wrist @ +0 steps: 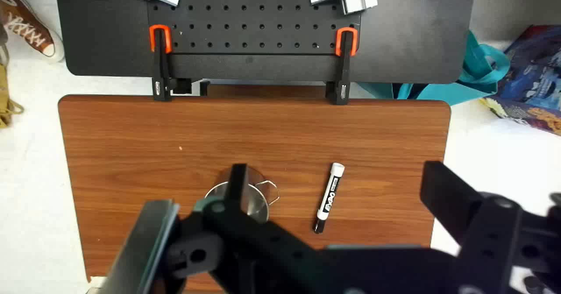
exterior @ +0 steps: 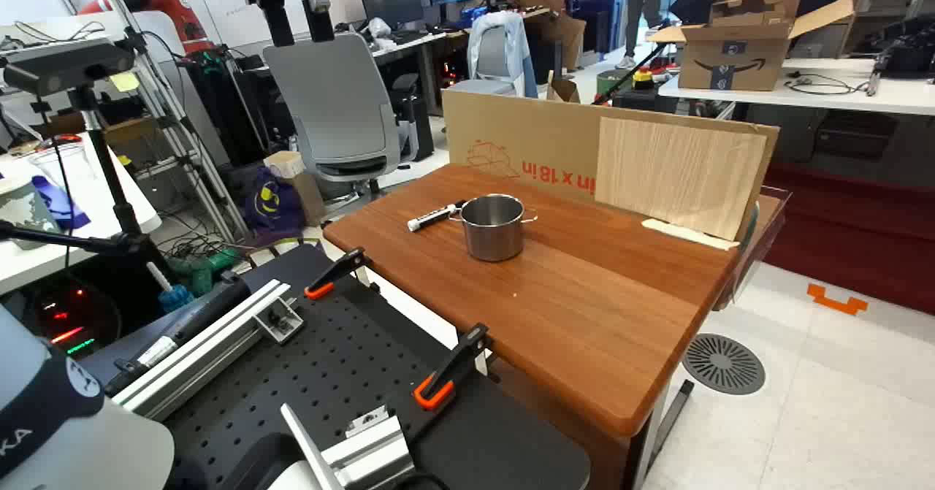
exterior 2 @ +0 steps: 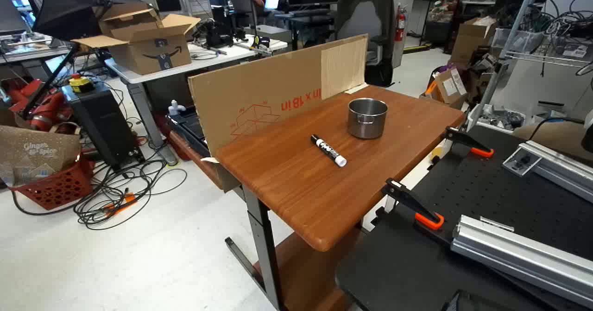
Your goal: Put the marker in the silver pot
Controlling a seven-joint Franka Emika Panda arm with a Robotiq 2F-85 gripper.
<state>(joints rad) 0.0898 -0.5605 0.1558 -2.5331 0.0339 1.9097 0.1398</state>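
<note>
Nearest to me, my gripper (exterior: 302,39) hangs in the air, its two dark fingers (wrist: 447,197) spread wide apart, with only air between their pads. Next comes a black perforated board (exterior: 343,340), where two black clamps (exterior: 454,366) with orange ends reach toward a brown wooden table (exterior: 584,307).

On that wooden table lies the marker (exterior 2: 329,149), flat on its side, white with black lettering, its white end toward the board and its black end pointing away. In the wrist view I see it through the gap between my fingers, well below them. Near it, with bare wood between the two, stands the silver pot (exterior 2: 366,129), upright and open at the top, with a thin wire loop on either side; in the wrist view a finger hides part of it.

Along the table's far edge stands a cardboard panel (exterior: 526,121) with upside-down red print and a pale wood-grain sheet (exterior: 679,176) against it. Farther off, I see a grey chair (exterior: 332,103) in an exterior view and, in both exterior views, an open cardboard box (exterior: 738,63) on a white table (exterior: 898,97).
</note>
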